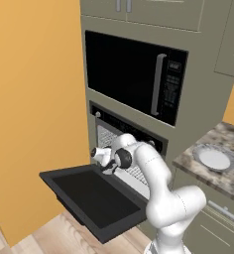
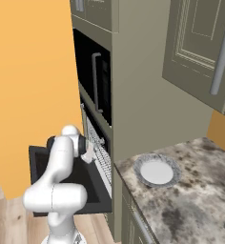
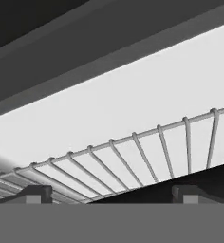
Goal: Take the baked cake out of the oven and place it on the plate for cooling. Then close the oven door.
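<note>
Just ahead, wire rack (image 3: 147, 152) spans the oven (image 1: 120, 141); oven door (image 1: 94, 198) lowered

Setting: rendered home kitchen. Evidence: tall grey-green cabinet column, centre of both base views, housing a black microwave (image 1: 134, 74) with vertical silver handle, and directly below it a built-in oven (image 1: 126, 136) with wire rack (image 3: 133, 156). Oven door (image 1: 94, 201) hangs open, lower left of frame. Mottled stone counter (image 2: 190, 200) at lower right carries a plate (image 2: 156, 170). Wall cupboards (image 2: 200, 47) with bar handles, upper right. Orange wall (image 1: 34, 99) at left; wood floor (image 1: 44, 235) below.
</note>
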